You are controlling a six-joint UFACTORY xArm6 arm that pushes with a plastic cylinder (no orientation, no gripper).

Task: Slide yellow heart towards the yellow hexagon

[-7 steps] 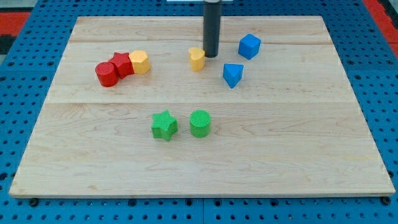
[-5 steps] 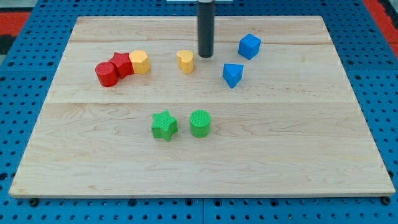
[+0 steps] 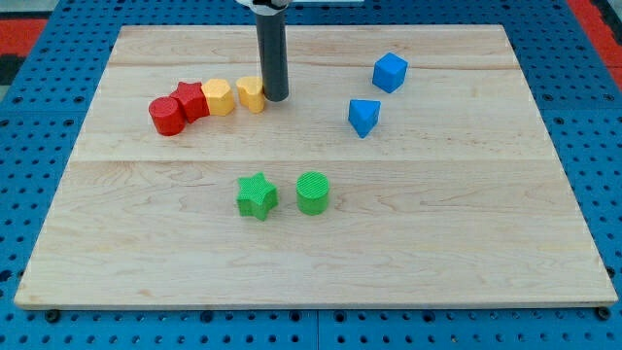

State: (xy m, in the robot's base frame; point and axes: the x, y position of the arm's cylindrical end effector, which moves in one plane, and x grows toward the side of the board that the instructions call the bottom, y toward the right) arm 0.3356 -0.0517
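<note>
The yellow heart (image 3: 250,94) lies at the upper left of the wooden board, close beside the right side of the yellow hexagon (image 3: 218,97). My tip (image 3: 275,98) stands against the heart's right side. The dark rod rises straight up from there to the view's top.
A red star (image 3: 190,100) and a red cylinder (image 3: 166,116) sit in a row left of the hexagon. A blue cube (image 3: 390,72) and another blue block (image 3: 363,117) lie at the upper right. A green star (image 3: 257,195) and a green cylinder (image 3: 313,192) lie in the middle.
My tip has moved left, pushing the yellow heart left across the board until it is beside the yellow hexagon. The other blocks have not moved.
</note>
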